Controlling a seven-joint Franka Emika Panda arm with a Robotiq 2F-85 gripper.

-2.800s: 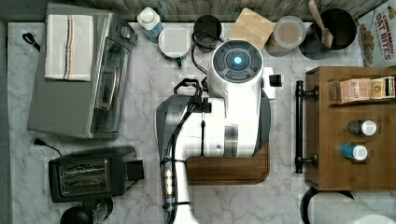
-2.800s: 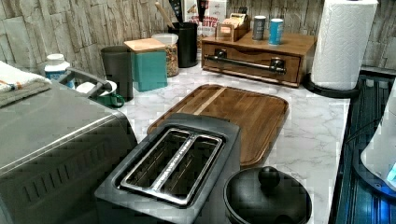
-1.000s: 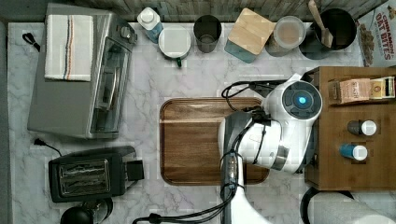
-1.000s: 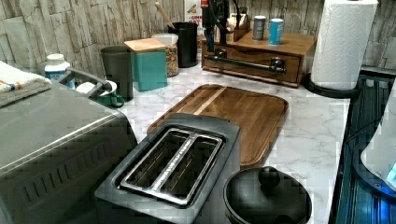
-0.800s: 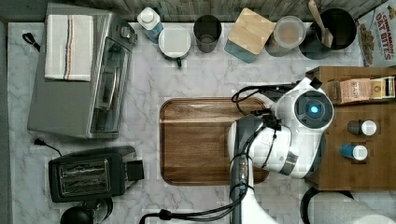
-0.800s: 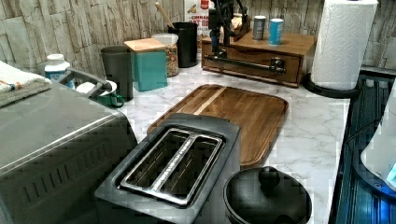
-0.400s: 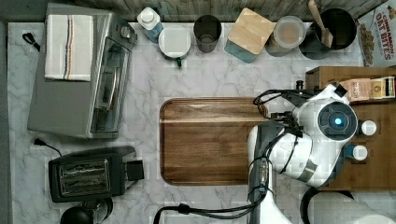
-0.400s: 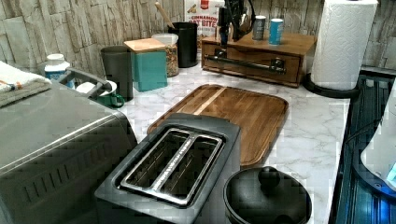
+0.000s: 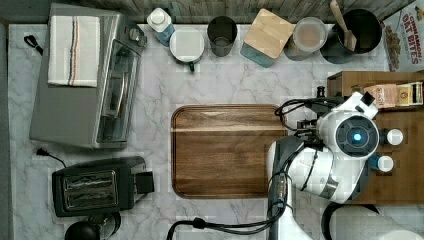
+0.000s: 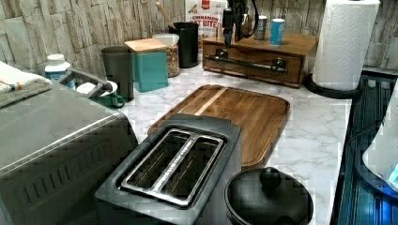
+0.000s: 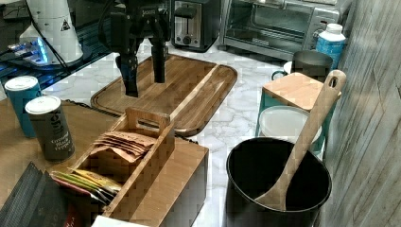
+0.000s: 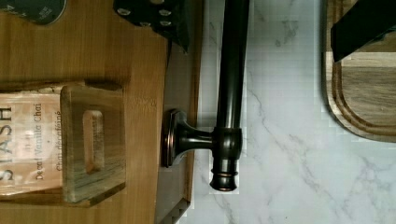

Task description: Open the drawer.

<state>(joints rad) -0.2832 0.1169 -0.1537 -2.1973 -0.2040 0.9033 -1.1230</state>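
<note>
The wooden drawer (image 10: pixel 253 63) sits closed in its cabinet (image 9: pixel 405 175) at the top view's right. Its long black bar handle (image 10: pixel 246 63) runs across the front on two posts. In the wrist view the handle (image 12: pixel 231 88) and one post (image 12: pixel 187 140) lie between my two fingers (image 12: pixel 161 21), nearer the bar's end. My gripper (image 11: pixel 144 85) is open and hangs above the counter's edge by the cabinet, holding nothing. In the left view the gripper (image 10: pixel 233 33) hovers over the left end of the handle, a little above it.
The dark cutting board (image 9: pixel 227 150) lies just in front of the drawer. A tea caddy (image 11: pixel 127 151) and two cans (image 11: pixel 47 127) stand on the cabinet top. A paper towel roll (image 10: pixel 345 42) stands beside it, a black utensil pot (image 11: pixel 276 189) on the other side.
My arm has swung from over the cutting board to the top view's right, over the cabinet's front edge. The gripper now hangs over the handle's end. The drawer has stayed closed.
</note>
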